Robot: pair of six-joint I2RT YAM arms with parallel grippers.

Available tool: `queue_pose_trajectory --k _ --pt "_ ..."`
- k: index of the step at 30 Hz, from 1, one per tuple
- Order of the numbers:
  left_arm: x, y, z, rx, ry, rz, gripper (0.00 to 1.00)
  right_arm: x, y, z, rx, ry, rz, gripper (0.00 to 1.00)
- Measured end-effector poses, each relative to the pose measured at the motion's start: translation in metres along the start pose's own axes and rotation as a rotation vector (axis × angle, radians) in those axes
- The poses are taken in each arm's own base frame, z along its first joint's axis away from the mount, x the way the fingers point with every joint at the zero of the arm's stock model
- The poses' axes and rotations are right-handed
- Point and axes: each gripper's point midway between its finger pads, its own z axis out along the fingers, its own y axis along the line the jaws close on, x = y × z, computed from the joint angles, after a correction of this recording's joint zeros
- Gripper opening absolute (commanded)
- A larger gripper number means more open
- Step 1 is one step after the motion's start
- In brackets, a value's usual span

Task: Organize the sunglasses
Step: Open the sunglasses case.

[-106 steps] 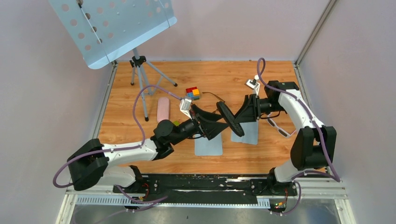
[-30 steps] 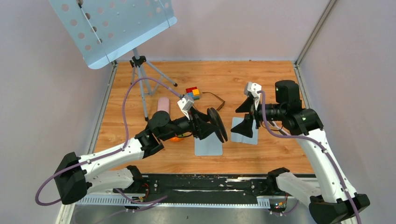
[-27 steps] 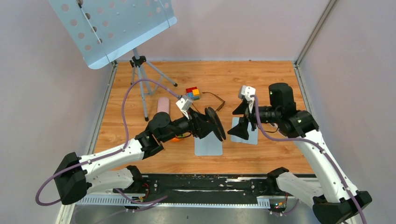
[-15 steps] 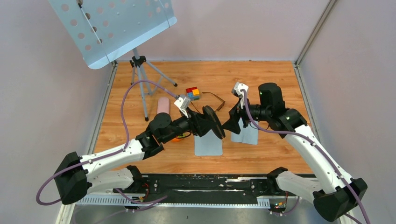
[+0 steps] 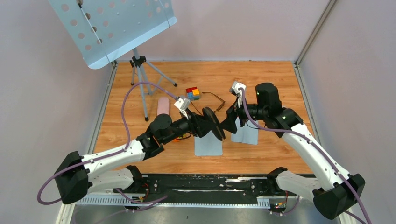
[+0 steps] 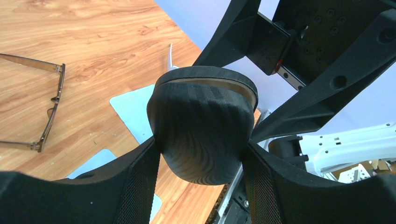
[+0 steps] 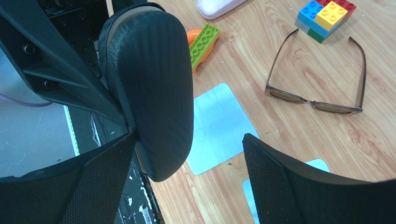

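Left fingers (image 6: 135, 186) clamp the ribbed black case (image 6: 201, 126); right fingers (image 7: 289, 177) gape around it.

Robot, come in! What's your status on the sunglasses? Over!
Left gripper shut on black oblong glasses case; right gripper open around it. Brown-framed sunglasses unfolded on wooden table, untouched. Coloured brick stack beside them.

Bright, even, diffuse light from above. Top view: sharp throughout, faint soft shadows under the arms on the table (image 5: 261, 79), no glare. Right wrist view: sunglasses (image 7: 312, 101) and the ribbed weave of the black case (image 7: 159, 84) crisp, wood grain clear. Left wrist view: pale background washed out, bottom edge dark and slightly soft
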Motion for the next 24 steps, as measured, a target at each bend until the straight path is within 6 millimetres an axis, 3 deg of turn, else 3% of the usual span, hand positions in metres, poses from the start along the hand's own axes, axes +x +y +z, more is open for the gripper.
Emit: queue_pose_trajectory --k 15,20,24 --pt "0.001 0.001 0.001 -0.005 0.003 -0.031 0.00 0.013 0.002 0.005 -0.017 0.018 0.044 0.91" --pt "0.000 0.001 0.001 -0.004 -0.002 -0.037 0.00 0.013 -0.003 0.005 0.014 0.021 0.061 0.84" --pt "0.001 0.005 0.001 -0.019 -0.001 -0.034 0.00 0.015 -0.011 0.005 0.068 0.027 0.083 0.72"
